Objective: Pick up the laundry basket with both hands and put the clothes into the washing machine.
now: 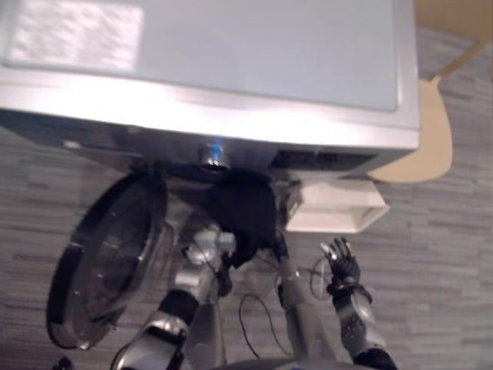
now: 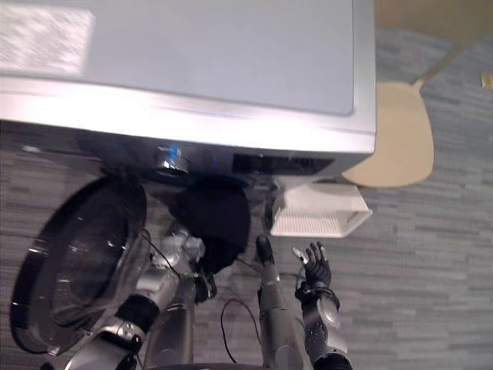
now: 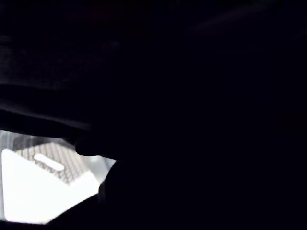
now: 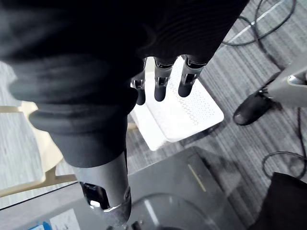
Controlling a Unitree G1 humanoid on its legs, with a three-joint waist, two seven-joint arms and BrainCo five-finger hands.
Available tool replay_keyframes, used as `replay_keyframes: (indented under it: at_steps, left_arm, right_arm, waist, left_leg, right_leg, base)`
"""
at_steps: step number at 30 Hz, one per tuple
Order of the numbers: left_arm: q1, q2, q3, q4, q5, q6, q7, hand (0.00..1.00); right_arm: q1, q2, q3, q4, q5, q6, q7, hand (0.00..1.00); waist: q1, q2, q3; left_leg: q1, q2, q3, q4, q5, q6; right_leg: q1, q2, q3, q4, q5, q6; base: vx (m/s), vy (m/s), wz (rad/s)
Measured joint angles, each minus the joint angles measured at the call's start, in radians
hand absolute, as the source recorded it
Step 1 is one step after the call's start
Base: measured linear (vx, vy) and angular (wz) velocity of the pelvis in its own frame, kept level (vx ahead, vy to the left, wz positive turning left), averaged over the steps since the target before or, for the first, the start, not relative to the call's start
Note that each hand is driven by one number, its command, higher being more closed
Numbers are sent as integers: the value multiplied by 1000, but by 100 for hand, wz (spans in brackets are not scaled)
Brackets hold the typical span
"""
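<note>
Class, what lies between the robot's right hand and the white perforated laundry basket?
Bare grey striped floor separates the right hand from the white laundry basket, in left eye view.

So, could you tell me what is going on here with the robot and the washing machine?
The robot stands over the front-loading washing machine, whose round door hangs open on the robot's left. Its left hand reaches into a dark garment bunched at the drum opening, apparently pushing it in. The right hand is open and holds nothing, beside the white laundry basket, which sits on the floor by the machine's front.
</note>
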Motion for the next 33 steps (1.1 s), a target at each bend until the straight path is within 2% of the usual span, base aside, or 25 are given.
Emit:
replay_keyframes:
  at_steps: [2,4,6,9,10,14,15,16,19,21,24,27,33]
  left_arm:
    - [-60,11,39,21,-1,-7,34,100]
    - [-170,50,120,34,-28,-9,78,100]
    - [-281,86,201,68,-58,-18,102,100]
    - [-457,134,268,141,-128,-20,119,100]
    - [-478,173,282,160,-138,-20,110,100]
    - [-700,262,322,160,-195,-26,145,100]
    - [-751,300,294,172,-193,-71,138,100]
    - [-768,308,281,171,-193,-85,140,100]
    - [-857,339,232,184,-193,-81,145,100]
    - [-920,413,154,198,-170,-73,156,100]
    - [-1011,528,34,242,-108,-69,198,100]
    - [-1080,569,-43,247,-77,-60,251,100]
    - [-1165,645,-229,251,5,-46,316,100]
  right_arm:
    - [0,2,6,-67,0,-3,-7,0]
    - [6,8,6,-163,3,-24,-13,0]
    - [13,11,4,-219,4,-46,-27,0]
    - [53,15,-3,-260,13,-63,-29,0]
    - [78,16,-5,-273,13,-74,-28,0]
    - [72,14,-12,-272,15,-91,-19,0]
    - [73,15,-5,-272,15,-99,-8,0]
    - [75,16,-5,-269,16,-101,-5,0]
    - [77,21,-2,-249,31,-106,5,0]
    - [78,23,-3,-231,35,-108,26,0]
    - [92,23,-37,-223,63,-108,43,0]
    - [107,11,-100,-225,91,-107,51,0]
    - [144,8,-133,-277,112,-108,87,0]
  waist:
    - [4,0,20]
    - [6,-8,39]
    - [-5,-9,48]
    - [-31,-6,69]
    - [-33,-5,70]
    - [-14,-5,84]
    - [-19,-6,99]
    - [-17,-7,106]
    - [-4,-9,122]
    - [-2,-20,137]
    - [4,-22,151]
    - [26,-22,180]
    - [22,-25,183]
  left_leg:
    - [-38,46,4,33,-4,-7]
    - [-113,135,-7,119,-31,-53]
    - [-164,182,-12,130,-24,-76]
    - [-195,212,-24,127,-13,-93]
    - [-215,221,-29,129,-8,-103]
    - [-303,237,-43,164,-7,-105]
    - [-321,239,-44,175,-7,-104]
    - [-328,239,-44,180,-7,-104]
    - [-366,257,-39,214,-8,-102]
    - [-382,264,-32,222,-11,-97]
    - [-412,276,-23,238,-13,-92]
    - [-427,279,-17,257,-8,-87]
    - [-486,274,-38,284,-2,-78]
  right_leg:
    - [-48,17,-36,89,-40,-7]
    - [-85,55,-51,105,-75,10]
    - [-123,92,-56,81,-56,5]
    - [-149,118,-68,68,-42,-1]
    - [-169,125,-79,76,-40,-5]
    - [-250,137,-104,106,-39,-7]
    - [-261,137,-106,108,-39,-7]
    - [-266,137,-106,108,-38,-9]
    - [-288,142,-110,109,-27,-23]
    - [-309,146,-109,110,-15,-24]
    - [-354,153,-106,139,-13,-23]
    - [-385,154,-107,171,-13,-23]
    - [-440,147,-124,221,-18,-27]
  base:
    - [-41,-153,-48]
    - [7,-202,-73]
    - [18,-197,-56]
    - [40,-133,-21]
    - [52,-95,-6]
    - [44,-37,-5]
    - [11,12,-3]
    - [13,32,-3]
    - [-7,30,-10]
    - [-31,7,-14]
    - [-34,-21,-16]
    - [-7,-16,-4]
    - [-1,-8,4]
